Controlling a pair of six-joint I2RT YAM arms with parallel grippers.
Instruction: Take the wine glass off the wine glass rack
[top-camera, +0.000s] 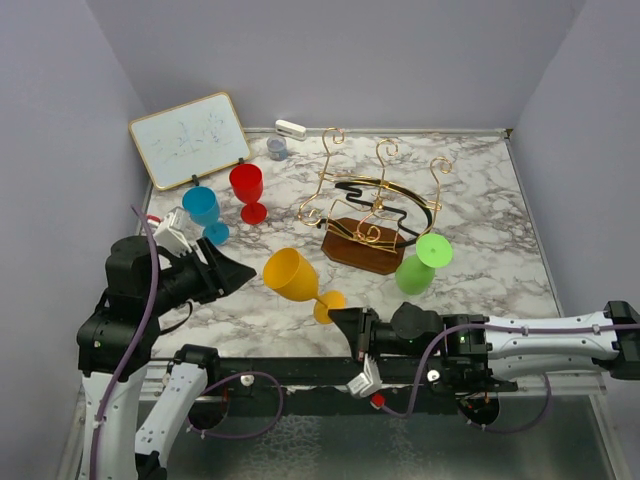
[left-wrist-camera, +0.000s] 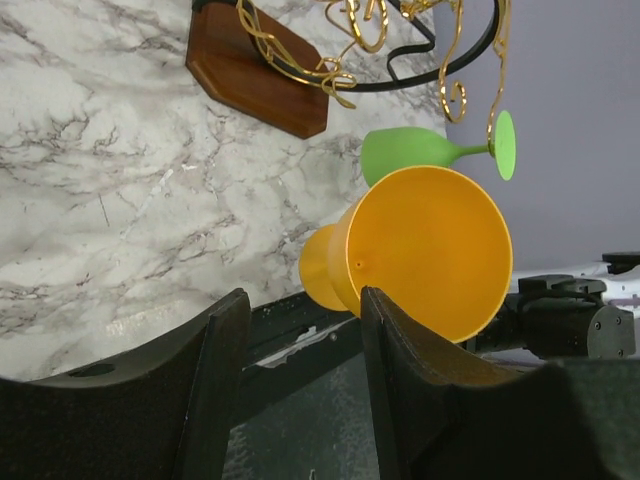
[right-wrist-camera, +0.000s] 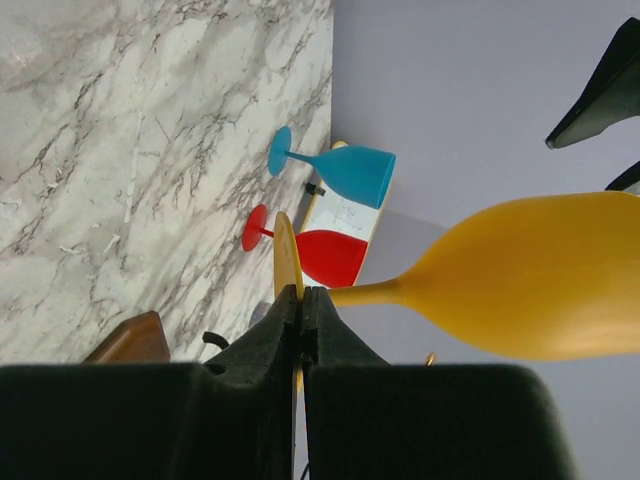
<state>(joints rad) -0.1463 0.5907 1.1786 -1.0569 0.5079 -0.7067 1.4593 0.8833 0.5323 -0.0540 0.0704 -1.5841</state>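
Black fingers of the right gripper were pressed together on the thin edge of the round foot of the yellow plastic wine glass, with no gap visible beyond the disc itself. That glass was held roughly upright, leaning to the left, above the white marble-patterned table, with the bowl to the left and the foot to the right. It sat to the near left of the gold wire wine glass rack and clear of it, touching none of its curled hooks. The open mouth of the bowl faced the left gripper, whose jaws stood wide apart with nothing between them; its fingers were close to the rim but not on it.

The rack stood upright near the middle of the table on its dark brown wooden base, with a black ring running around the wire arms. Just right of the base was a green plastic wine glass, tilted, with its stem against the end of one gold hook arm; whether it hung there or rested on the table could not be told.

Further left, a blue plastic wine glass and a red plastic wine glass stood upright beside each other. Behind them a small whiteboard with a pale wooden frame leaned at the far left corner. A small grey-blue cup and a white oblong object sat by the far wall
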